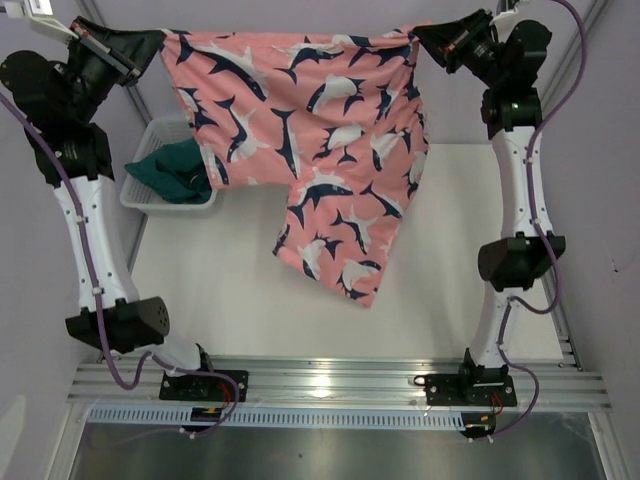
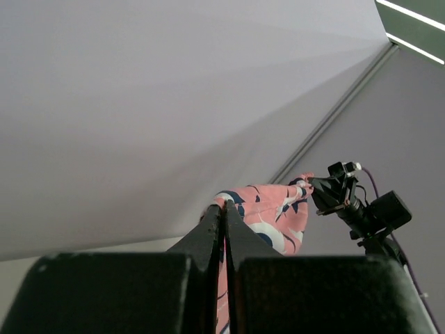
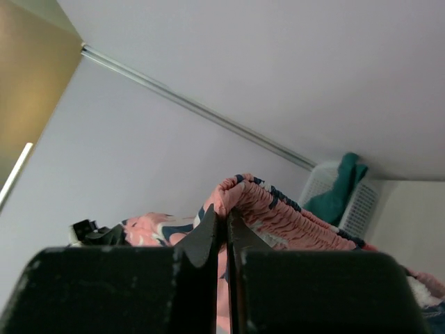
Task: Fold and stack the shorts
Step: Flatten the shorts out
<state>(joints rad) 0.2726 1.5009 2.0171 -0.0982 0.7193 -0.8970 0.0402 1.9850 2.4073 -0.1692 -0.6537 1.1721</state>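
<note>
- Under both arms, the white table (image 1: 450,300) lies bare across its near half and its right side. Pale lilac walls (image 1: 600,150) close it in on the left, right and far sides.
- At the near edge an aluminium rail (image 1: 340,378) carries the two arm bases.
- The salmon-pink shark-print shorts (image 1: 300,110) hang spread between the two grippers, raised over the far part of the table. A side edge is stretched along the top and one leg droops toward the table's middle. I cannot tell whether the lowest hem touches the surface.
- A white mesh basket (image 1: 160,125) stands at the table's far left corner, just beside the left wall. The hanging pink cloth partly overlaps it in the overhead view.
- The dark teal shorts (image 1: 170,170) lie bunched inside the basket, spilling over its rim.
- The left gripper (image 2: 224,209) has its fingers pressed together, pinching the hem corner of a pink leg.
- The right gripper (image 3: 226,216) is likewise clamped, on the gathered waistband's upper corner, high near the right wall.
</note>
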